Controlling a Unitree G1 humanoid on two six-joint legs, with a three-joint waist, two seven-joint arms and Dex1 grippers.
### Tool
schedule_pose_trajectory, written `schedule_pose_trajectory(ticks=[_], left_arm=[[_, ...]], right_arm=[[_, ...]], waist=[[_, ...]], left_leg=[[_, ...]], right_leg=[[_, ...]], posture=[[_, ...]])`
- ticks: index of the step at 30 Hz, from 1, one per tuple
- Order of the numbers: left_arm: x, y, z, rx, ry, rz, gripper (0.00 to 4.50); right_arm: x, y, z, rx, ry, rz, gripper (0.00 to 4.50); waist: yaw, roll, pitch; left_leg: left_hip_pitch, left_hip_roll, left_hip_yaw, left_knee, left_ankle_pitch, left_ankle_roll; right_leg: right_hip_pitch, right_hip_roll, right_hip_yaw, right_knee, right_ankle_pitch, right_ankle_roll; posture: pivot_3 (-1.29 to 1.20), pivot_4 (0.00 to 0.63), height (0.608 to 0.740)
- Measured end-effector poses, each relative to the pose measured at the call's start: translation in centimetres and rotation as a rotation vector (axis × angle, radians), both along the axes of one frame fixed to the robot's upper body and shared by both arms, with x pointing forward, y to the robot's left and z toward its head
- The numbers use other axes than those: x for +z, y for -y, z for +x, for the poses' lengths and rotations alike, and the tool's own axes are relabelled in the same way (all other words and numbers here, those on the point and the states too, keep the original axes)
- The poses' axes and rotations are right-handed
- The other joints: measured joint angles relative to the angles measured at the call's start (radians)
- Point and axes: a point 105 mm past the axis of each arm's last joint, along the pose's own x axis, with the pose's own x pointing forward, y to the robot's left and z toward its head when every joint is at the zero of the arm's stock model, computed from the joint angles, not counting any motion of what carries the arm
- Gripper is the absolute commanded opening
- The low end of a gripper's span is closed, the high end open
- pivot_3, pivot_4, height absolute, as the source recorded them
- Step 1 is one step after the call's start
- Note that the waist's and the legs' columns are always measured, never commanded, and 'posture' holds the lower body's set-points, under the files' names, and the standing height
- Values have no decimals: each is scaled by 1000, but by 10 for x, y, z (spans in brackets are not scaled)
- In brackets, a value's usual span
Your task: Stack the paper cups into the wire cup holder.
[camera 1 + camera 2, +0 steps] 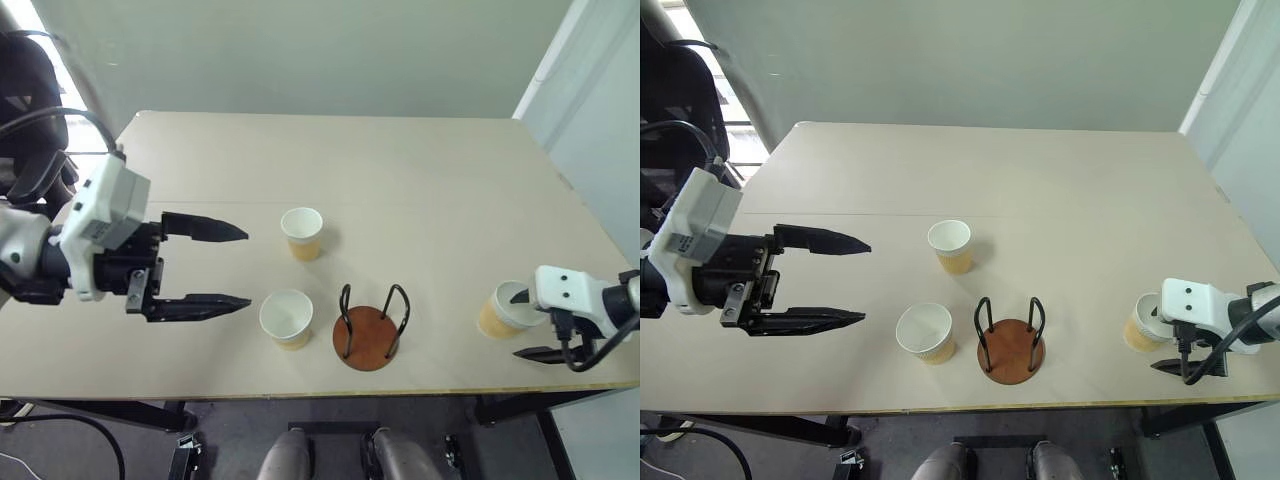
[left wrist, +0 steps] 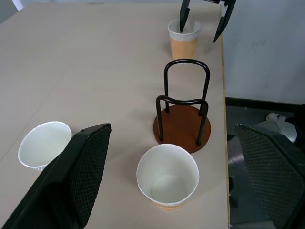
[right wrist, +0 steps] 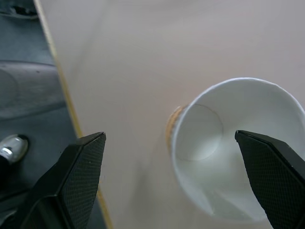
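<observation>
Right gripper [image 2: 204,15] open at the table's [image 1: 420,170] near right corner, one finger [image 2: 184,14] dipping inside the mouth of the right cup [image 1: 503,310], the other outside the cup's wall on the side of the table edge; nothing clamped. Cup upright under the wrist, white inside, tan lower outside, close to the front edge. In the right wrist view, same cup [image 3: 238,143] between the two spread black fingers, nearer one of them than the other.

Left of that gripper, well apart: holder [image 1: 366,336], reddish-brown disc with two black wire loops standing up, empty, near the front edge. Just past it on the left, near cup [image 1: 286,318], upright, mouth open upward, beside the holder but not touching. Farther back on the table, far cup [image 1: 302,233], also upright, apart from both.

Left gripper [image 1: 235,268] open wide, hovering above the table's left part, fingers level and pointing toward the two middle cups, holding nothing. Near cup just ahead of the lower fingertip; far cup ahead of the upper one, with a gap.

Beige tabletop, pale wall [image 1: 300,50] behind.
</observation>
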Motion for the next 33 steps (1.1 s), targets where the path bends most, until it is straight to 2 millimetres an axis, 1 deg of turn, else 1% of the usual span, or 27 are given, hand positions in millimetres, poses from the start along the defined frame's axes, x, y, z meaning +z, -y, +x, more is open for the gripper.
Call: schedule_pose_trajectory(ticks=[4, 5, 6, 8, 11, 15, 17, 21, 23, 25, 26, 28, 29, 30, 32, 33], left_arm=[[-1, 1, -2, 10, -4, 3, 4500], [-1, 0, -2, 16, -3, 1, 4500], [0, -1, -3, 23, 0, 1, 4500], [-1, -1, -4, 28, -4, 3, 4500], [1, -2, -5, 35, 0, -2, 4500], [-2, -3, -5, 50, -8, -5, 4500], [-2, -3, -5, 49, -9, -5, 4500], [-3, -3, -6, 49, -13, -6, 4500], [-4, -3, -6, 50, -16, -6, 4500], [-3, -3, -6, 52, -14, -7, 4500], [-3, -3, -7, 52, -12, -7, 4500], [-2, -5, -7, 57, -10, -8, 4500], [-2, -5, -7, 57, -8, -7, 4500], [-1, -5, -7, 57, -5, -5, 4500], [-3, -7, -7, 65, -11, -4, 4500], [-4, -8, -7, 72, -16, -2, 4500]], right_arm=[[-9, -4, 3, 18, -14, -6, 4472], [-10, -4, 4, 20, -17, -10, 4103], [-13, -3, 5, 18, -18, -19, 3894], [-16, 1, 8, 11, -21, -40, 3217], [-19, 3, 9, 14, -29, -54, 2080], [-14, 3, 12, 31, -12, -62, 669], [-14, 3, 12, 39, -19, -63, 32], [-12, 3, 7, 91, -54, -71, 32], [-8, 0, 4, 132, -69, -65, 32], [4, -8, 5, 188, -61, -36, 32], [16, -15, 8, 225, -33, -18, 32], [54, -35, 19, 315, 77, 58, 32], [81, -48, 23, 377, 162, 95, 32], [102, -57, 24, 422, 218, 128, 32], [135, -76, 25, 503, 302, 210, 32], [147, -88, 26, 550, 321, 265, 32]], waist=[[0, 0, 0], [0, 0, 0], [0, 0, 0], [0, 0, 0], [1, 0, 0], [1, 0, 0], [1, 0, 0], [1, 0, 0], [1, 0, 0], [0, 1, 0], [-1, 1, 1], [-11, 3, 2], [-16, 4, 2], [-17, 3, 2], [-18, 2, 1], [-18, 2, 1]], left_leg=[[0, 0, 0, 0, 0, 0], [0, 0, 0, 0, 0, 1], [0, 0, 0, 0, 0, 1], [0, 0, 0, 0, 0, 1], [0, 0, 0, 0, 0, 1], [0, 0, 0, 0, 0, 1], [0, 0, 0, 0, 0, 1], [0, 0, 0, 0, 0, 1], [0, 0, 0, 0, 0, 1], [0, 0, 0, 0, 0, 1], [0, 0, 1, 0, 0, 1], [1, 0, 4, 1, 1, 2], [1, 1, 5, 0, 2, 3], [2, 1, 5, -1, 2, 3], [3, 3, 5, -1, 3, 4], [3, 4, 5, 0, 3, 4]], right_leg=[[0, 0, 0, 0, 1, 1], [0, 0, 0, 0, 1, 2], [0, 0, 0, 0, 1, 2], [1, 0, 0, 0, 1, 2], [1, 0, 0, 0, 1, 2], [1, 0, 0, 0, 1, 2], [1, 0, 0, 0, 1, 2], [1, 0, 0, 0, 1, 2], [1, 0, 0, 0, 1, 2], [1, 0, 0, 0, 1, 1], [1, 0, 0, 0, 1, 1], [0, 0, 1, 0, 2, -1], [-1, 0, 2, 0, 2, -1], [0, 1, 2, 0, 1, -2], [0, 2, 2, 0, -2, -9], [1, 2, 2, 1, -3, -9]], posture=[[0, 150, 740], [0, 150, 740], [0, 150, 740], [0, 150, 740], [0, 150, 740], [0, 150, 740], [0, 150, 740], [0, 150, 740], [0, 150, 740], [0, 150, 740], [0, 150, 740], [0, 150, 740], [0, 150, 740], [0, 150, 740], [0, 150, 740], [0, 150, 740]])
